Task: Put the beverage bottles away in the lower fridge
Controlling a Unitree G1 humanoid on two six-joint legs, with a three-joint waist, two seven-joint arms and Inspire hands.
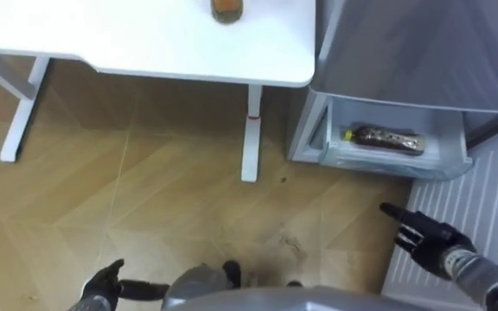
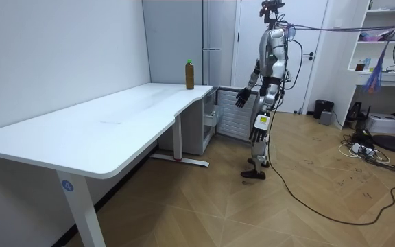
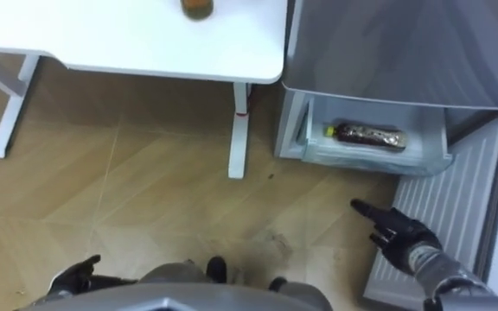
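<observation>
- Drawer bottle [image 1: 387, 139]: lying in open fridge drawer [image 1: 443, 164].
- Worktop bottle [image 1: 226, 9]: upright on worktop [image 1: 145, 39], untouched.
- Right hand [image 1: 422, 235]: fingers spread, empty, near drawer.
- Left hand [image 1: 102, 281]: low; fingers unclear.
- Next, likely: face worktop, grip mid-body.

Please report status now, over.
Right hand open, empty, by fridge door. Left hand low. First bottle in drawer, second bottle on table. Nothing in the way.

Upper left: table top [image 1: 145, 43], smooth white laminate, matt. Centre: floor [image 1: 145, 190], herringbone wood with a satin sheen. Upper right: fridge [image 1: 422, 52], grey with a brushed-metal look; its drawer [image 1: 443, 162], translucent plastic; the bottle [image 1: 387, 139], clear glossy plastic. Lower right: door lining [image 1: 482, 207], ribbed white plastic; right hand [image 1: 424, 235], matt black.
</observation>
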